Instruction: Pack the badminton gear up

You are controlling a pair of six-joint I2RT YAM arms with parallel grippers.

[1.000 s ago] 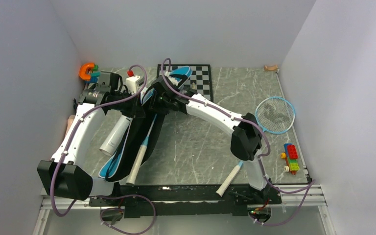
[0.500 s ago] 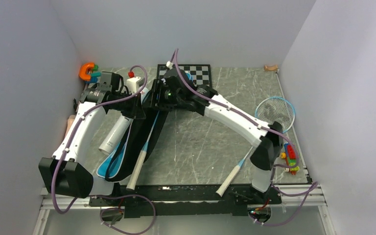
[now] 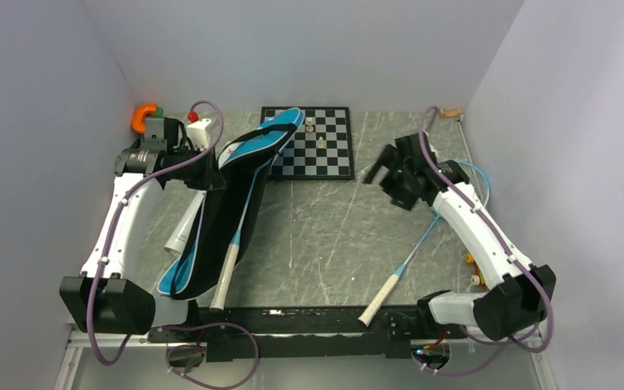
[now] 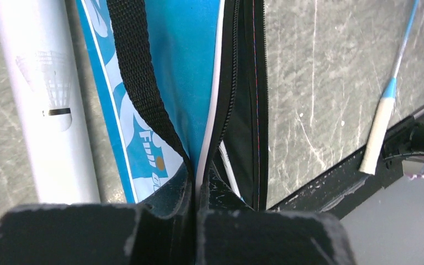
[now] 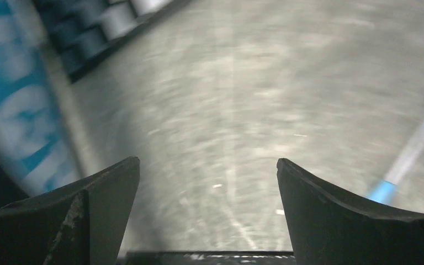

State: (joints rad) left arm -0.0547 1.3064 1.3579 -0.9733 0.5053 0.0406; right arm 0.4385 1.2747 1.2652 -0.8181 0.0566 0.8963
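Note:
The blue racket bag point(image 3: 236, 195) lies slanted at the left, its black inside showing along the open zip. My left gripper point(image 3: 211, 175) is shut on the bag's open edge point(image 4: 197, 182), beside the black strap point(image 4: 138, 83). One racket's white handle point(image 3: 223, 280) sticks out of the bag's lower end. The white tube point(image 3: 183, 231) lies along the bag's left side. A second racket point(image 3: 406, 264) lies on the table at the right, its head mostly hidden behind my right arm. My right gripper point(image 3: 376, 172) hangs open above bare table, nothing between its fingers point(image 5: 105, 187).
The chessboard point(image 3: 317, 150) with a few pieces lies at the back centre. An orange toy point(image 3: 142, 115) sits at the back left. A toy block car point(image 3: 473, 268) peeks out by the right arm. A tan object point(image 3: 451, 112) lies back right.
My right arm has swung away from the bag to the right side and its gripper has opened wide. The left gripper keeps its hold on the bag's edge.

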